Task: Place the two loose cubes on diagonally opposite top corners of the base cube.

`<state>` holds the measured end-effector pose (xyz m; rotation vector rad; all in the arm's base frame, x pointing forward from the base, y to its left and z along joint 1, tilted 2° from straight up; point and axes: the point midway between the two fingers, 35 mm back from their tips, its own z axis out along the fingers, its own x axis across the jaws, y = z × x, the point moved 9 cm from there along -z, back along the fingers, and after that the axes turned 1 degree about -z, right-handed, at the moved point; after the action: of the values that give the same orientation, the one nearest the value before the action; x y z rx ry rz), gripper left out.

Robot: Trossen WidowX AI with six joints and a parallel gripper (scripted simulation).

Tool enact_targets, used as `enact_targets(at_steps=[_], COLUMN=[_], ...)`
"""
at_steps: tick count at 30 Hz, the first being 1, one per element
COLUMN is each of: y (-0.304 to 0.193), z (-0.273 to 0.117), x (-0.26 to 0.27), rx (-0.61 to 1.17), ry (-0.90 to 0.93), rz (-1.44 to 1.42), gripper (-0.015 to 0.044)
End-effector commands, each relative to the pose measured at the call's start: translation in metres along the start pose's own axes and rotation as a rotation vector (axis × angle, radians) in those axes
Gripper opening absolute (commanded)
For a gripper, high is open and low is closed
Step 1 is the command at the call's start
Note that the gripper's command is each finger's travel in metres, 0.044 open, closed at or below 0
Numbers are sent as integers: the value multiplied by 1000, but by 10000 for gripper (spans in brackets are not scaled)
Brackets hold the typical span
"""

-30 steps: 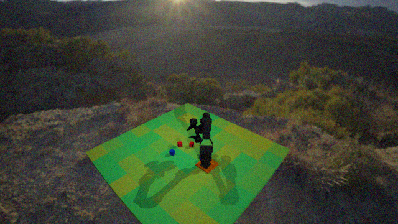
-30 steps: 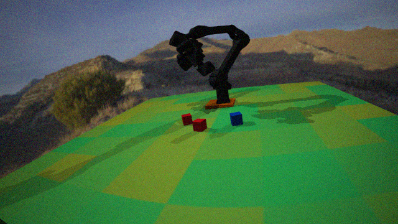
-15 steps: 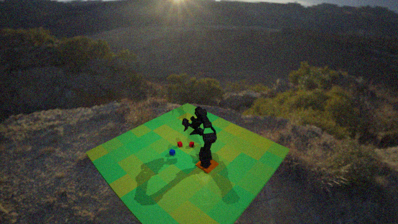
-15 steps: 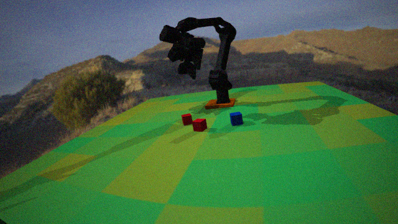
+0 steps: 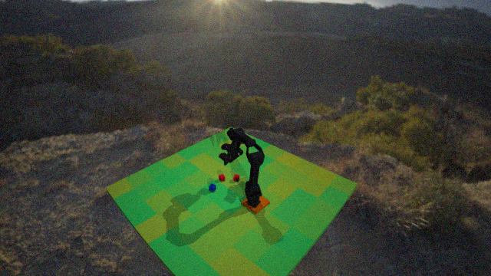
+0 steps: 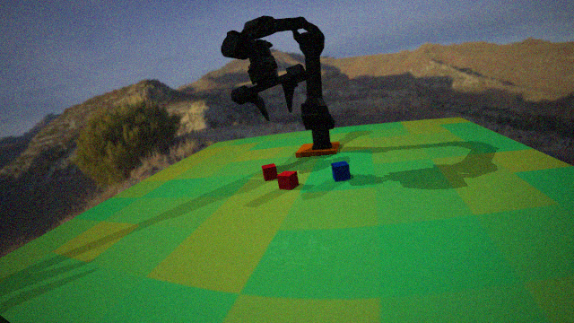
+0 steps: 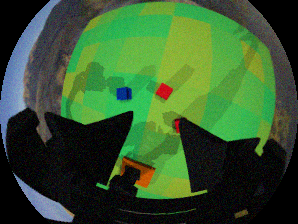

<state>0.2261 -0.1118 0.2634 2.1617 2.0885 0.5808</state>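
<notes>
A single blue cube sits on the mat, apart from two red cubes. One red cube lies farther from the arm's base. The other red cube lies nearer the base, partly hidden by a finger in the wrist view. The red cubes stand apart from each other, and nothing is on top of any cube. My gripper is open and empty, high above the mat, its fingers pointing downward at a tilt.
The arm stands on an orange base plate behind the cubes in the exterior view. The green and yellow patchwork mat carries shadows of the arm.
</notes>
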Motion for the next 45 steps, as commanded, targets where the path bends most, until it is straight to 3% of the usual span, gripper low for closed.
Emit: enact_targets(at_steps=[1, 12, 25, 33, 45], y=[29, 73, 74, 58, 52], z=[15, 50, 52, 105, 123], x=[5, 22, 22, 11, 8], rx=[130, 365, 369, 369, 369], ry=[-36, -3, -1, -1, -1], rz=[-433, -1144, -1156, -1156, -1156], gripper=[265, 265, 265, 265, 265])
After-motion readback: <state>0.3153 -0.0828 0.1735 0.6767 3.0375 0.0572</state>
